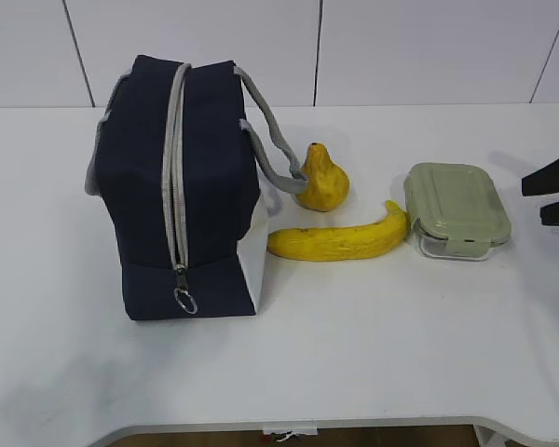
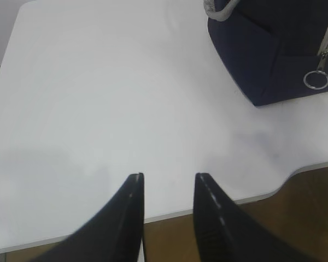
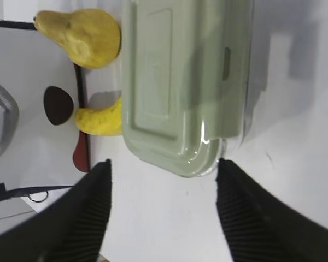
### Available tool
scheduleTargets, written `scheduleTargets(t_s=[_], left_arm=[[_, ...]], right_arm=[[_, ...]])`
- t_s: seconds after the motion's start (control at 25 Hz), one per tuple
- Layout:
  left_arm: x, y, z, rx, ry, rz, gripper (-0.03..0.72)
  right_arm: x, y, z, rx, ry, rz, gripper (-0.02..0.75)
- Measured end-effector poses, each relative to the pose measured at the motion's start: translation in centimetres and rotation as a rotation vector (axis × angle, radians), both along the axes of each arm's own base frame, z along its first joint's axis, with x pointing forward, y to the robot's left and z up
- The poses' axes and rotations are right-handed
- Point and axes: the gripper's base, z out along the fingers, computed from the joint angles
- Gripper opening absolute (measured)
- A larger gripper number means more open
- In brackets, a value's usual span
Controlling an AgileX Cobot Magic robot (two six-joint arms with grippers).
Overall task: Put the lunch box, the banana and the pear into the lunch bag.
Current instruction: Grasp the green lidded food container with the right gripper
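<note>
lunch bag (image 1: pixel 200 186): biggest item, left on the table (image 1: pixel 373 354), lying w/ its grey zipper (image 1: pixel 178 168) facing up and closed along what shows. Ring pull (image 1: pixel 185 300) at the near end. Has to be opened before anything goes in, prob the left arm's job.
lunch box (image 1: pixel 456 209): far right, flat on table, green lid on. Just right of banana tip; touching or not, can't tell. Looks like the step in hand: right arm lining up on it.
banana (image 1: pixel 340 240): lies betw bag and box, curve up toward the box end. Keep jaws clear of its tip when closing on the box.
pear (image 1: pixel 322 179): upright behind banana, just beside the bag's handle (image 1: pixel 270 130).
right gripper (image 3: pixel 163 174): jaws spread wide, empty, near end of the box between them in the wrist view, not yet touching. Advice: straddle the box across its narrow width, go low enough to catch the glass under the lid rim, square up, close slow; glass is slick.
left gripper (image 2: pixel 168 183): part open, nothing in it, over bare table near the front edge, well apart from the bag's ring pull.
</note>
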Motion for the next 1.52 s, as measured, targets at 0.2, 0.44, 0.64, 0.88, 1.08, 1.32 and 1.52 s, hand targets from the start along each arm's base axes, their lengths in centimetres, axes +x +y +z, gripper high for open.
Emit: scheduleTargets(t_s=[0.2, 0.44, 0.64, 0.88, 1.08, 1.32, 1.52], left_arm=[[0.0, 0.0, 0.0, 0.0, 0.0, 0.0, 0.239], [0.0, 0.0, 0.0, 0.0, 0.0, 0.0, 0.239], [0.0, 0.0, 0.0, 0.0, 0.0, 0.0, 0.239], [0.0, 0.0, 0.0, 0.0, 0.0, 0.0, 0.239], [0.0, 0.0, 0.0, 0.0, 0.0, 0.0, 0.239], [0.0, 0.0, 0.0, 0.0, 0.0, 0.0, 0.239], [0.0, 0.0, 0.0, 0.0, 0.0, 0.0, 0.239]], right_arm=[[0.2, 0.0, 0.1, 0.018, -0.007, -0.015, 0.616], [1.7, -0.8, 0.4, -0.015, -0.067, 0.005, 0.615], [3.7, -1.8, 0.6, -0.043, -0.108, 0.011, 0.594], [4.4, -2.3, -1.6, -0.032, -0.065, 0.018, 0.589], [4.5, -2.1, -2.7, -0.022, -0.04, 0.025, 0.585], [5.2, -0.6, -3.7, -0.006, -0.026, 0.062, 0.585], [5.5, 0.0, -5.2, 0.012, 0.002, 0.078, 0.585]])
